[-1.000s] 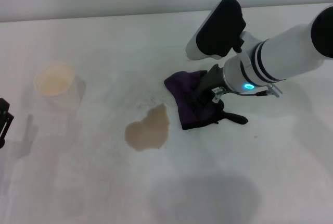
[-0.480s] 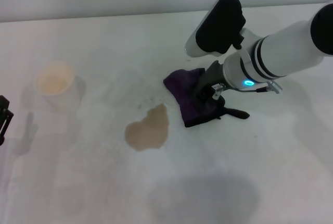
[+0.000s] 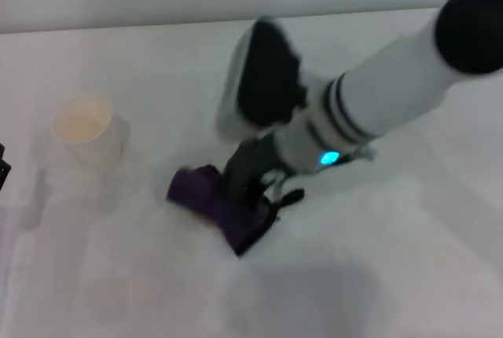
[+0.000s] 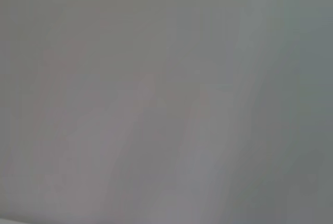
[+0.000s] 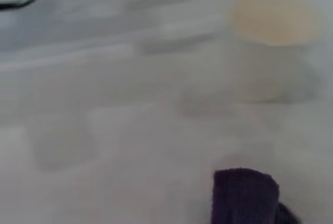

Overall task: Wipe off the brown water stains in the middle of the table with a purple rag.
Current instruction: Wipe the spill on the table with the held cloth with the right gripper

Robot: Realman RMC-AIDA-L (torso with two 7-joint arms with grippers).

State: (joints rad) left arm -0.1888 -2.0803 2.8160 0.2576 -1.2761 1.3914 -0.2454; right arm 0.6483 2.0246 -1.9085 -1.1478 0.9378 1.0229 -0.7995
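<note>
- Rag (image 3: 224,206): soft, light, floppy cloth, bunches up when pushed; hangs crumpled above the table (image 3: 409,275) at lower centre of the head view, under the right gripper (image 3: 253,189).
- Handling guess: no fragility and no slip risk on the grip. Best hold is a pinch on the raised middle fold with downward pressure so it drags flat. A hold on the edge or loop tab would likely just trail it.
- Right gripper fingers are dark and buried in the cloth; they look clamped on the rag, top of the bunch.
- Stain: not visible now. Rag and gripper cover the centre spot; can't tell how much is wiped.
- Cup (image 3: 82,127): upright, mid-left of the head view, well apart from the rag; also at upper right of the right wrist view.
- Right wrist view: rag corner at bottom edge, right of centre.
- Left arm: parked at far left edge of the head view, only a dark sliver; can't tell finger state. Left wrist view shows blank surface only.
- Change vs earlier frames: rag and right arm swept from right of centre toward lower left, over where the tan blotch lay exposed; cup unmoved.
</note>
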